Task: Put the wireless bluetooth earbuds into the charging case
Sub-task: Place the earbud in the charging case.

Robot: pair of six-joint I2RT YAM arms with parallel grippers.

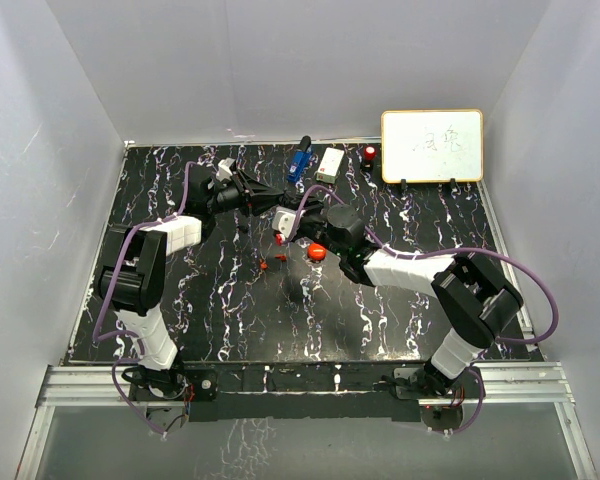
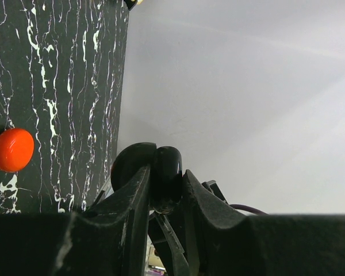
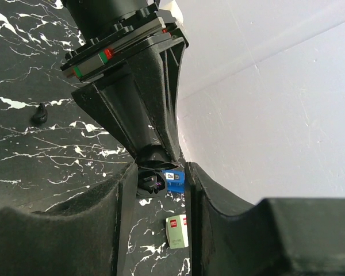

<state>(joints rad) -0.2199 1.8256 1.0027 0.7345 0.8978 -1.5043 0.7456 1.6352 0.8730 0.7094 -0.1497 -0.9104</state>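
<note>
Seen from above, the left gripper (image 1: 276,203) and right gripper (image 1: 292,214) meet almost tip to tip over the far middle of the marbled table (image 1: 400,300), apparently so that one can steady the case while the other loads it. Tiny red objects (image 1: 279,239) lie loose on the table just nearer than the tips, with a red puck (image 1: 317,251) to their right. The left wrist camera shows that gripper's jaws nearly closed on a glossy black charging case (image 2: 161,172), pinched by its sides and, it seems, held up off the table. The right wrist camera looks along its own fingers, which stand partly apart with nothing seen pinched between them (a blue object (image 3: 173,183) and a white box (image 3: 177,232) show through the gap). They are lined up on the left gripper's tip and its dark load. Whether an earbud already sits in the case cannot be told. One dark earbud (image 3: 39,113) lies loose on the table, apart from both grippers.
</note>
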